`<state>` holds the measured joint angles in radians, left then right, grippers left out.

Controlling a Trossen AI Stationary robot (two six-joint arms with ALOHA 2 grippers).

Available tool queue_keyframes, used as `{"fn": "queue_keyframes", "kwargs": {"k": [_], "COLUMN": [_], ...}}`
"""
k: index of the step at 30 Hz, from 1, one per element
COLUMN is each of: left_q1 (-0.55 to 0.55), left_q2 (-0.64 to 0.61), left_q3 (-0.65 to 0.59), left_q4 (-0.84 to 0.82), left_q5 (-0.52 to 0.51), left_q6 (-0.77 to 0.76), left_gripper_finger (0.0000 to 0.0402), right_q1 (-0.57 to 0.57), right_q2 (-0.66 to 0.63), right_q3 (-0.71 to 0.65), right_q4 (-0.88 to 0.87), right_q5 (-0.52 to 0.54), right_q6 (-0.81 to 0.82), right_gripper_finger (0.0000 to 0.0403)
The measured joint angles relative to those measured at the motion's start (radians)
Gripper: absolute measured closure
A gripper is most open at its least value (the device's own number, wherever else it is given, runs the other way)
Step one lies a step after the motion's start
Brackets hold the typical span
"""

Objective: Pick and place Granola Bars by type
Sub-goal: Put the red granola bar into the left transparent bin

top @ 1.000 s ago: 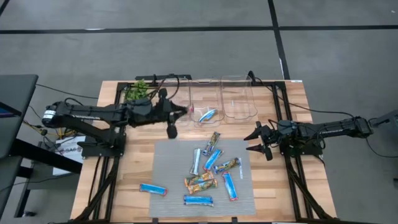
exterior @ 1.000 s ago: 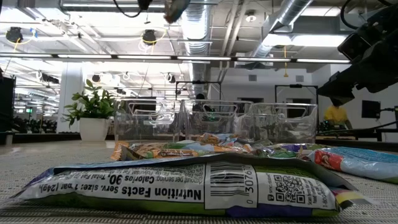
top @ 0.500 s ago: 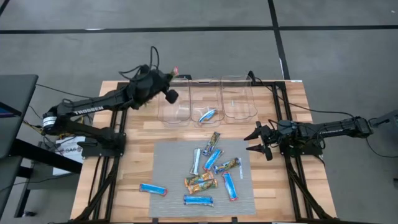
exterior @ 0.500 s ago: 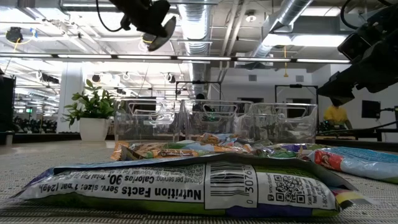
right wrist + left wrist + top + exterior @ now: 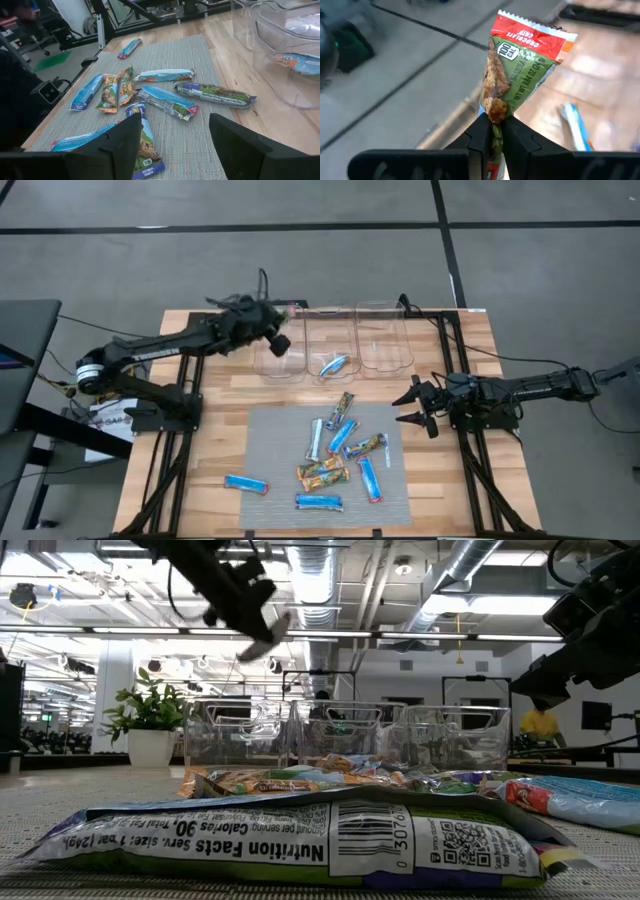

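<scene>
We see the left gripper (image 5: 281,343) up above the leftmost clear bin (image 5: 279,363) at the back of the table (image 5: 470,350), fingers (image 5: 482,135) pinched tight w/ a red-and-green chocolate chip granola bar (image 5: 520,65) caught between them, wrapper sticking out past the tips. In the low view that gripper (image 5: 262,637) hangs well above the bins' rims, tilted. The middle bin (image 5: 333,330) holds one silver-white & blue bar (image 5: 334,365); in the third bin (image 5: 384,340) we can't make out any contents. The rest of the bars (image 5: 341,452) lie scattered on the grey woven mat (image 5: 275,445) at the table's front half: blue ones, multicoloured ones, some touching or overlapping in the middle; one blue bar (image 5: 246,484) sits apart near the mat's left edge, another (image 5: 319,501) at its front edge. The right gripper (image 5: 414,407) waits low at the mat's right edge, fingers (image 5: 120,145) spread wide, nothing held; its wrist view looks across the mat at the pile (image 5: 160,97). A small green plant (image 5: 222,326) stands at the table's back-left corner, beside the left arm.
</scene>
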<state>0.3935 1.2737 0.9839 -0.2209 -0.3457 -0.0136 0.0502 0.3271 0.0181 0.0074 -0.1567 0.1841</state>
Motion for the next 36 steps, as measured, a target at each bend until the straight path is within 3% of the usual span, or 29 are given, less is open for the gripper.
{"fn": "queue_keyframes", "kwargs": {"k": [12, 22, 36], "left_q1": [-0.004, -0.004, 0.002], "left_q2": [0.265, 0.318, 0.305], "left_q3": [-0.027, -0.027, -0.027], "left_q4": [-0.110, -0.189, -0.187], "left_q5": [0.164, 0.189, 0.200], "left_q6": [0.061, 0.114, 0.105], "left_gripper_finger": [0.0367, 0.0364, 0.0262], "right_q1": [0.000, 0.000, 0.000], "right_q2": [0.000, 0.000, 0.000], "right_q3": [0.000, 0.000, 0.000], "right_q4": [0.000, 0.000, 0.000], "right_q5": [0.000, 0.000, 0.000], "right_q6": [0.000, 0.000, 0.000], "right_gripper_finger": [0.0177, 0.0177, 0.0177]}}
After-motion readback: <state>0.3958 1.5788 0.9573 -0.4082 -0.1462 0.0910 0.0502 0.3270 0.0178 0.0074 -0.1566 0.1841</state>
